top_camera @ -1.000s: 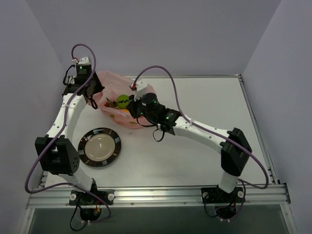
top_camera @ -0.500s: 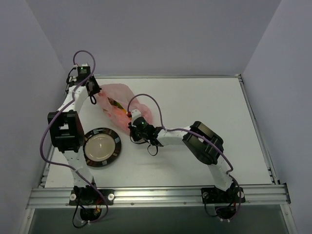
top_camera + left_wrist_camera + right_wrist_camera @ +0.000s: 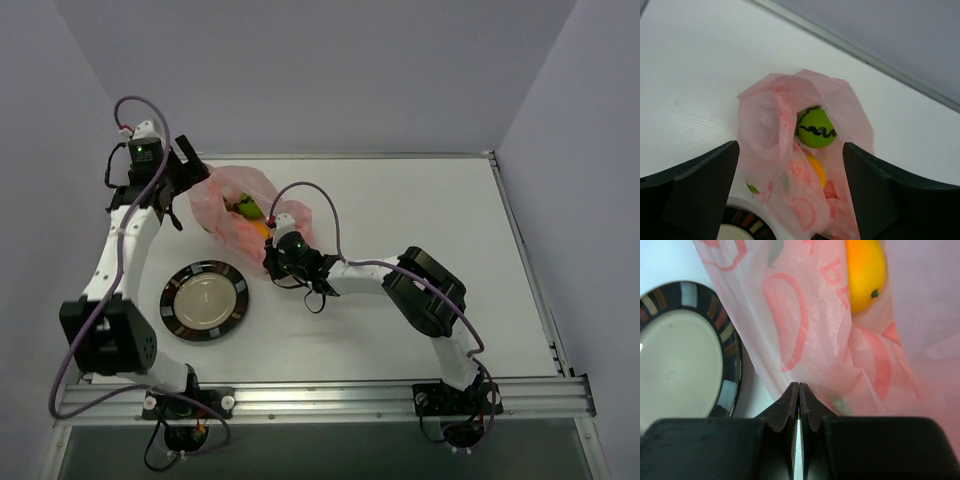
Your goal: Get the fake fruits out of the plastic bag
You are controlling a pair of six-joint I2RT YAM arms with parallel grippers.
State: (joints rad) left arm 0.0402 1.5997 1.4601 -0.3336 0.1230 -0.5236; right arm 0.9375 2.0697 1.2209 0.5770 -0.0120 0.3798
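The pink translucent plastic bag (image 3: 232, 190) lies at the back left of the table, its mouth toward my left gripper (image 3: 190, 178). Through the opening I see a lime-green fruit with a dark zigzag (image 3: 816, 128) and an orange-yellow fruit (image 3: 818, 171) beneath it, both still inside the plastic bag (image 3: 770, 125). My left gripper (image 3: 790, 150) hangs wide open over the bag, holding nothing. My right gripper (image 3: 798, 386) is shut, its tips meeting on the bag's (image 3: 805, 330) lower edge, the film seemingly pinched. The orange-yellow fruit (image 3: 865, 275) shows through the film above it.
A round dark-rimmed plate (image 3: 170, 300) with a pale centre sits on the table just in front of the bag, close to my right gripper's left side; its striped rim (image 3: 732, 365) nearly touches the film. Grey walls close in the table at the left and back.
My left gripper has opened, let go of the bag and drawn back to the left. The bag's mouth now gapes, showing the green fruit. My right gripper stays shut at the bag's near edge.
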